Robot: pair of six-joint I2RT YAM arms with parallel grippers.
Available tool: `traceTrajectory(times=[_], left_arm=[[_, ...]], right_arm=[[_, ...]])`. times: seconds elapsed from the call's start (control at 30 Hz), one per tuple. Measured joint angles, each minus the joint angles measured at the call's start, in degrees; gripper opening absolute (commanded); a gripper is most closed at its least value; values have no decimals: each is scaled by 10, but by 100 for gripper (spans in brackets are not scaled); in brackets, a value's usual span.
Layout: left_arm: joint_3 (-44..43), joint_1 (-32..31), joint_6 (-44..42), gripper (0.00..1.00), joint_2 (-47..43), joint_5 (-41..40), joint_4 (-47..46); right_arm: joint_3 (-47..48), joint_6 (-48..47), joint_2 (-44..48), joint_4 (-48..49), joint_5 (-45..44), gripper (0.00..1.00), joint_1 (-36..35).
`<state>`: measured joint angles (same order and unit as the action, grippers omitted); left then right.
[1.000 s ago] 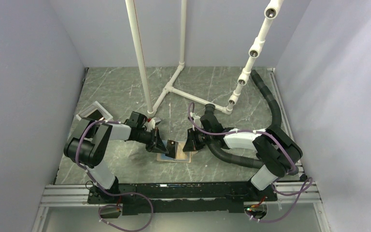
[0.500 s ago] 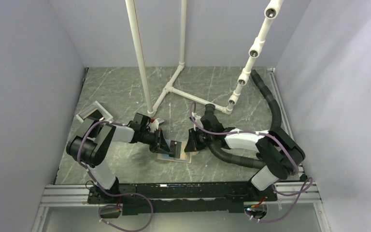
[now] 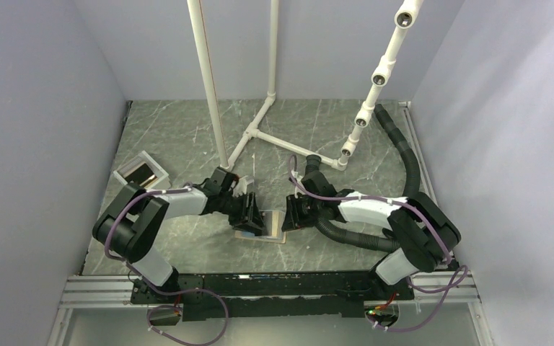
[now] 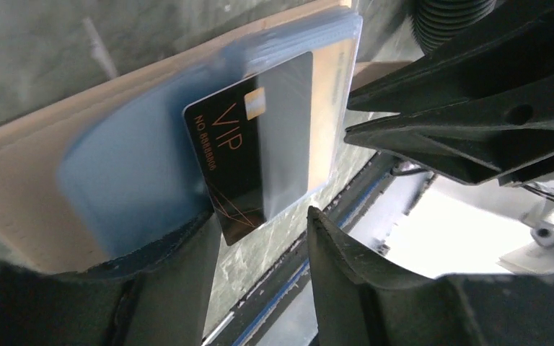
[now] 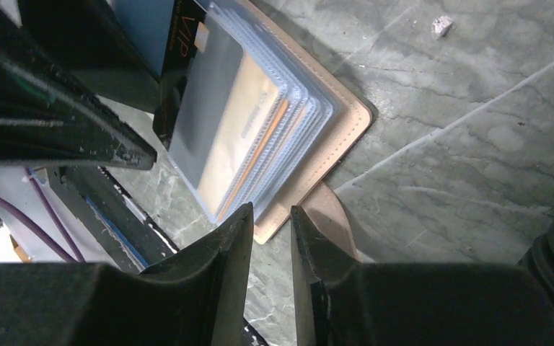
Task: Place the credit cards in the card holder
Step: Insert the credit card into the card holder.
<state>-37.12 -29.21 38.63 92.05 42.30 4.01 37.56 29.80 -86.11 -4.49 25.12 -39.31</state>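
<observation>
The tan card holder (image 3: 263, 232) lies open on the marble-patterned worktop (image 3: 187, 130), low in the middle of the overhead view, between the two arms. In the left wrist view a black VIP credit card (image 4: 223, 158) sits partly inside one of its clear bluish sleeves, its lower corner sticking out at bottom centre. The left fingers (image 4: 180, 274) stand released, parted either side of that corner. The right fingers (image 5: 216, 267) are narrowly parted at the holder's near edge, just beside its closing tab; whether they pinch it I cannot tell. More dark cards (image 3: 143, 174) rest in the white tray (image 3: 120, 175), left of centre.
</observation>
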Motion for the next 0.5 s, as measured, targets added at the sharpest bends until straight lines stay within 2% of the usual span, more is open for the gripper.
traceTrajectory(times=[0.27, 0.5], left_arm=[[-76, -118, -31, 53, -4, -154, 82], [-83, -150, -41, 55, -36, -228, 115]], right_arm=[[8, 0, -34, 5, 10, 24, 7], [9, -3, -35, 12, 7, 24, 9]])
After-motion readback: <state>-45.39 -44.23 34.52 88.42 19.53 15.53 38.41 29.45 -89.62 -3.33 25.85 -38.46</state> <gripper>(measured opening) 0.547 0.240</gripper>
